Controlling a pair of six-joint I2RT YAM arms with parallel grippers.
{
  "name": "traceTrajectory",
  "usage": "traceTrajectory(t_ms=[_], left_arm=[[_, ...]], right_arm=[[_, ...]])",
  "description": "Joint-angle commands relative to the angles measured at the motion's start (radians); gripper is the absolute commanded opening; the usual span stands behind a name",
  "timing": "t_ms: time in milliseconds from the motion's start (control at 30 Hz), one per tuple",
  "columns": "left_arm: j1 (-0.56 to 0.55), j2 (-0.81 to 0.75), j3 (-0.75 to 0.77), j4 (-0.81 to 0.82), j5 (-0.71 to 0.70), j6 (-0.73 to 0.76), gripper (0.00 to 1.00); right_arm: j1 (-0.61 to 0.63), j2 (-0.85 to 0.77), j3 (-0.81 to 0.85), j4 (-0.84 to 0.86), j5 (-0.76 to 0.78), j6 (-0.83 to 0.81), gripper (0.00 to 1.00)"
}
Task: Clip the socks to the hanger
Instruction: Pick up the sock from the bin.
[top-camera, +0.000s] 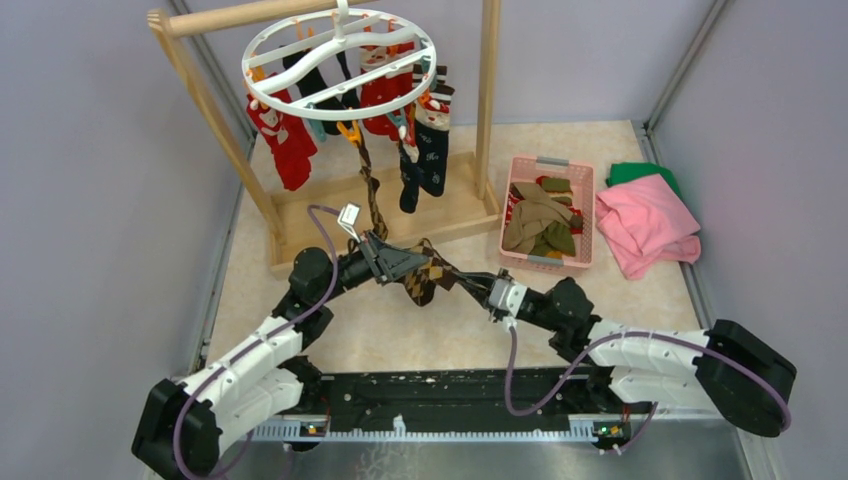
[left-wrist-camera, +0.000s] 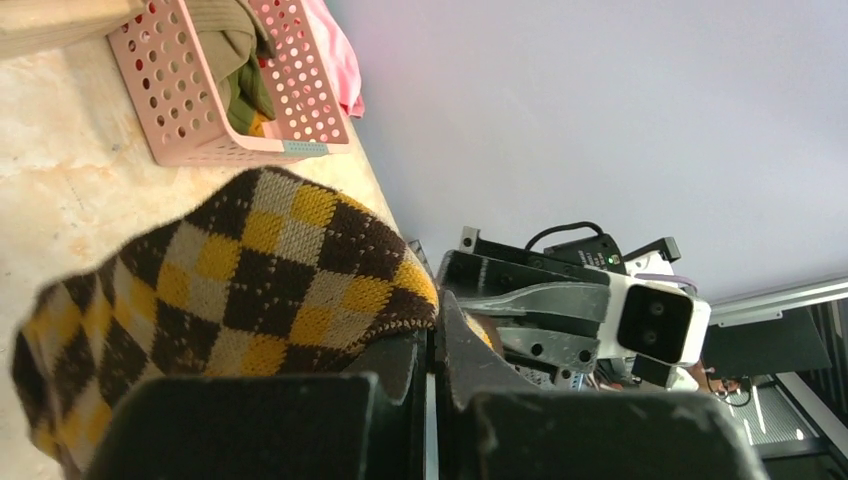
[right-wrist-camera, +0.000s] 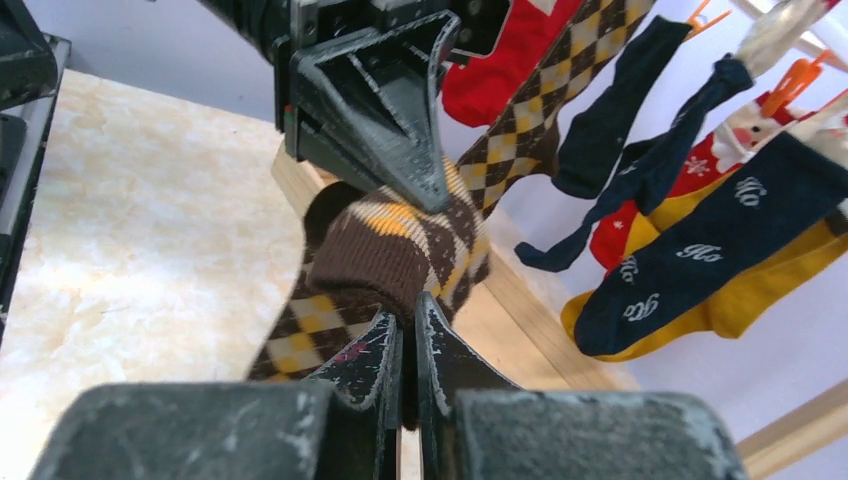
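Note:
The white ring hanger (top-camera: 340, 60) hangs from the wooden rack, with several socks (top-camera: 290, 140) clipped under it, among them a brown argyle one (top-camera: 372, 190). A second brown argyle sock (top-camera: 420, 282) is stretched between both grippers above the table. My left gripper (top-camera: 420, 263) is shut on its diamond-patterned part (left-wrist-camera: 230, 280). My right gripper (top-camera: 480, 287) is shut on its brown ribbed cuff (right-wrist-camera: 370, 260). In the right wrist view the left gripper (right-wrist-camera: 432, 195) points down onto the sock, close to my right gripper (right-wrist-camera: 408, 325). Navy lettered socks (right-wrist-camera: 700, 250) hang behind.
A pink perforated basket (top-camera: 518, 165) right of the rack holds more olive and brown socks (top-camera: 540, 225). A pink folded cloth (top-camera: 645, 225) and a green cloth (top-camera: 640, 172) lie beside it. The wooden rack's base (top-camera: 450, 205) and uprights (top-camera: 488, 90) stand just behind the grippers.

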Motion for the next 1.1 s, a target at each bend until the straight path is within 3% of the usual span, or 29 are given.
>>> traceTrajectory(t_ms=[0, 67, 200, 367, 500, 567, 867, 1067], left_arm=[[0.015, -0.019, -0.029, 0.047, -0.015, -0.013, 0.05], [0.018, -0.026, -0.033, 0.036, -0.011, 0.027, 0.27], [0.025, -0.090, -0.039, -0.023, 0.000, 0.221, 0.55], [0.026, -0.216, -0.078, -0.072, 0.033, 0.435, 0.96], [0.026, -0.309, -0.109, -0.045, 0.135, 0.538, 0.98], [0.025, -0.348, -0.121, -0.039, 0.141, 0.680, 0.99], [0.020, -0.334, -0.350, 0.552, 0.138, 0.829, 0.99], [-0.010, -0.196, -0.383, 0.711, 0.193, 1.012, 0.99]], right_arm=[[0.010, -0.070, -0.013, 0.042, 0.021, 0.017, 0.00], [0.010, -0.115, 0.001, -0.067, 0.009, 0.021, 0.00], [0.010, -0.162, 0.081, -0.302, 0.040, 0.064, 0.00], [0.009, -0.176, 0.130, -0.426, 0.086, 0.129, 0.00], [-0.007, -0.172, 0.203, -0.575, 0.050, 0.167, 0.00], [-0.034, -0.170, 0.247, -0.673, 0.021, 0.193, 0.00], [-0.198, -0.149, 0.350, -0.807, -0.217, 0.331, 0.00], [-0.199, -0.054, 0.408, -0.855, -0.323, 0.337, 0.00]])
